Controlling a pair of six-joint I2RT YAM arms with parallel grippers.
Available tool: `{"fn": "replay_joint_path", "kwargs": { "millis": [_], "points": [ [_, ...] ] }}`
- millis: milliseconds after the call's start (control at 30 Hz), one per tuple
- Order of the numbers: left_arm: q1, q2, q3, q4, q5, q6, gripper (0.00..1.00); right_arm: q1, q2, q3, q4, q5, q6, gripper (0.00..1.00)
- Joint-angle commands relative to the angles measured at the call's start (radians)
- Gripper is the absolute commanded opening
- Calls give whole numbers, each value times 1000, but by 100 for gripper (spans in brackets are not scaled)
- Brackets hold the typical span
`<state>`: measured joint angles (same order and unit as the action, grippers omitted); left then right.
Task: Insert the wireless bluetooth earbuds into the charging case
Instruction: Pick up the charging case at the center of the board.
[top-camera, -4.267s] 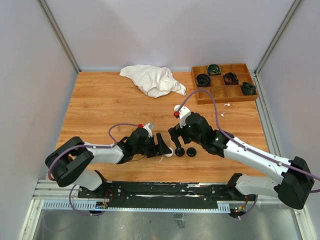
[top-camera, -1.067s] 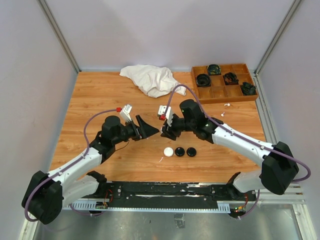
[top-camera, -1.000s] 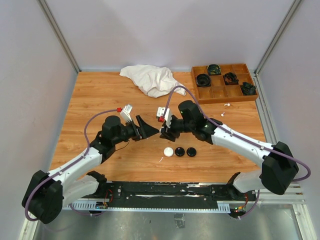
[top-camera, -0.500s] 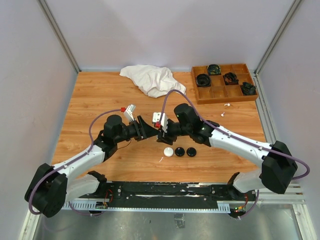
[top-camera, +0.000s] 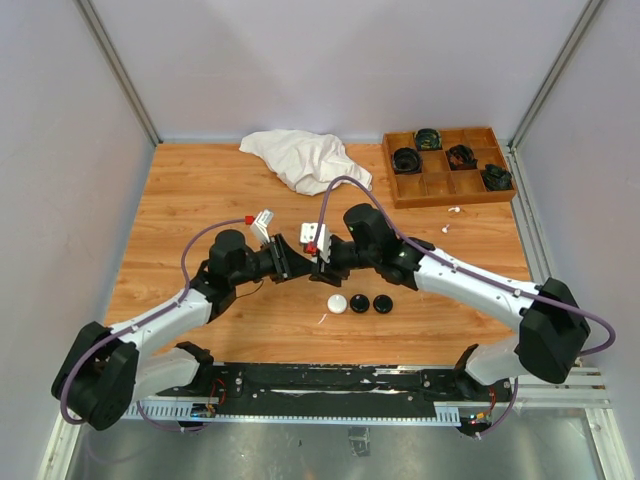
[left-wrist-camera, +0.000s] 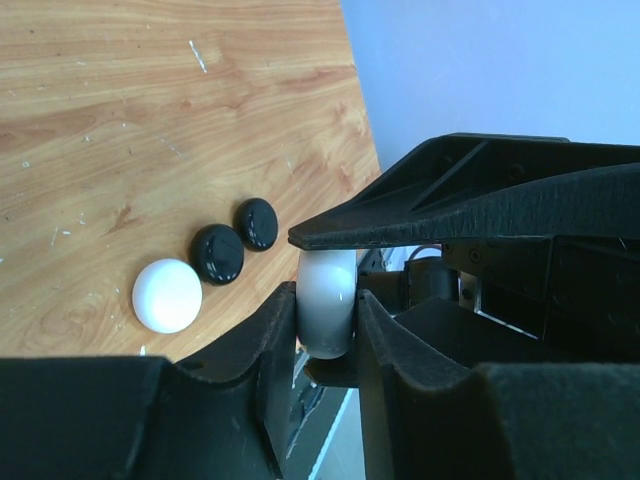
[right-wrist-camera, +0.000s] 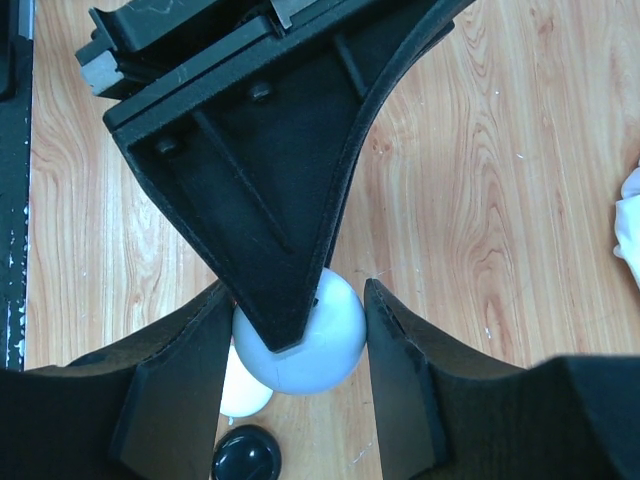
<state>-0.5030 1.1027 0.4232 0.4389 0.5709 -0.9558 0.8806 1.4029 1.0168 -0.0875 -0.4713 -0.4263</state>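
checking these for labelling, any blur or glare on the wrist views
Left wrist: left fingers blurred and dark, faint highlight on the white case, table sharp. Right wrist: right fingers soft, case evenly lit. Top: sharp, soft shadows.

Grips white charging case in right gripper above wooden table, black left gripper finger pressed across its top; overlooks white puck, black puck.

Place: we took it for a robot lab.
Signs: we saw plain walls, a metal rail, a table.
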Motion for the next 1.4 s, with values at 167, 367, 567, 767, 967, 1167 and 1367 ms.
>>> {"fn": "replay_joint_path", "kwargs": {
  "millis": [167, 367, 567, 767, 967, 1167, 1367],
  "points": [
    [7, -44, -12, 20, -16, -29, 11, 20, -42, 10, 22, 29, -38, 63],
    [7, -87, -29, -13, -61, -105, 4, 20, -107, -20, 28, 115, -59, 81],
    [7, -120, -14, -98, -99, -153, 0, 26, -178, -92, 78, 143, -126, 86],
    [7, -146, -11, -100, -115, -208, 0, 48, -201, -150, 129, 125, -258, 88],
    [6, -156, -13, -99, -119, -284, 0, 98, -245, -294, 346, 167, -427, 89],
    [1, -168, -5, -99, -118, -335, 0, 113, -251, -404, 592, 221, -500, 86],
    [-2, -168, -14, -75, -98, -398, 0, 135, -248, -436, 675, 265, -504, 76]
  ]
}}
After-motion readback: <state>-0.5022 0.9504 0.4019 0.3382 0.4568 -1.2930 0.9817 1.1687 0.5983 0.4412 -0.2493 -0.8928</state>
